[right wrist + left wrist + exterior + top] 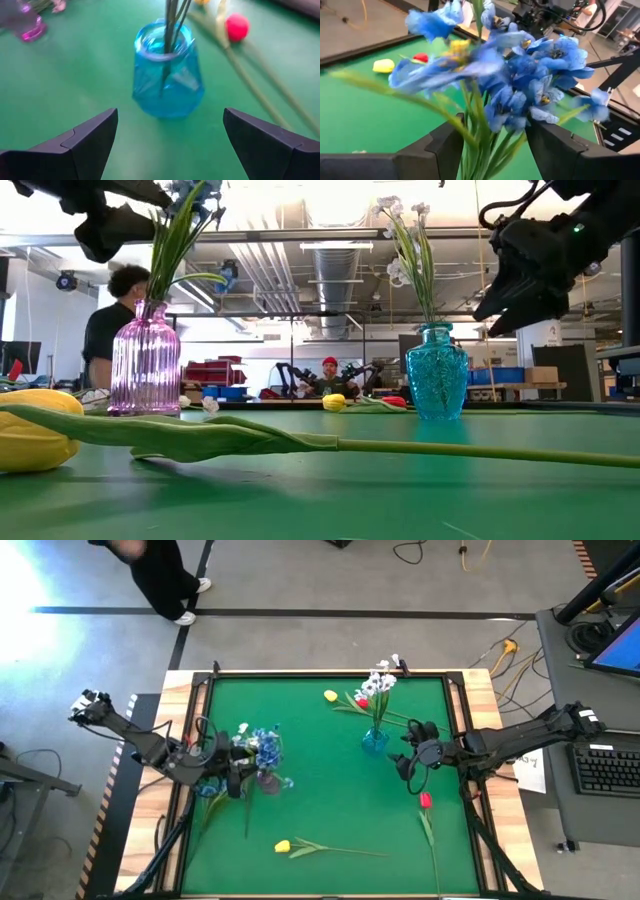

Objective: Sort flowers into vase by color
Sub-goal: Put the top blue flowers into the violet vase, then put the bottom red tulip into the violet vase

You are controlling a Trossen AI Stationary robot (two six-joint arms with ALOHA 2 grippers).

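Note:
Blue flowers [530, 75] stand with their stems in the pink vase [145, 365], left of the table's middle. My left gripper [494, 127] is open, and the stems [480, 145] rise between its two fingers, above the vase's mouth. White flowers [380, 685] stand in the blue vase [167, 75] to the right of the middle. My right gripper [170, 112] is open and empty, just right of that vase and a little above the table. Yellow tulips [283, 846] [330, 696] and red tulips [425, 800] [362, 702] lie flat on the green mat. My left gripper comes nearly level from the table's left side, one finger on each side of the blue flowers' stems [470, 140]. The gap is wider than the bunch. I cannot tell whether the one finger [445, 145] touches the nearest stem.
The green mat [320, 800] is framed by a black border. One yellow tulip with its long stem lies near the front edge, and a red one lies to the right below my right arm. A person [110, 320] stands beyond the far left corner.

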